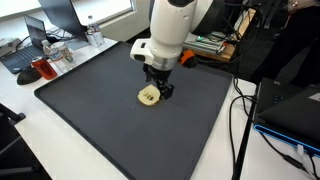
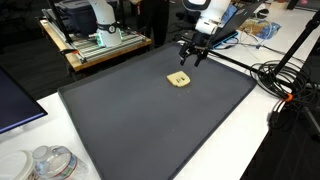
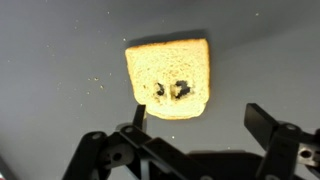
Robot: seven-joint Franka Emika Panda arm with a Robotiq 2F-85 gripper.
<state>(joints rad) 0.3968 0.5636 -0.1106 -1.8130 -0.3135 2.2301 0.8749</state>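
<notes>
A slice of toasted bread (image 3: pixel 170 78) with two dark holes lies flat on the dark grey mat (image 1: pixel 90 110). It also shows in both exterior views (image 1: pixel 149 95) (image 2: pixel 179 79). My gripper (image 3: pixel 200 118) is open and empty, with its fingers spread just beside the slice's near edge; one fingertip is close to the slice's corner. In both exterior views the gripper (image 1: pixel 160 88) (image 2: pixel 190 58) hangs low over the mat right next to the bread.
Crumbs are scattered on the mat near the bread. A laptop (image 1: pixel 35 40) and a red cup (image 1: pixel 43 68) stand beyond one mat edge. Cables (image 2: pixel 285 85) and a plastic bottle (image 2: pixel 50 162) lie off the mat. A cart with equipment (image 2: pixel 100 40) stands behind.
</notes>
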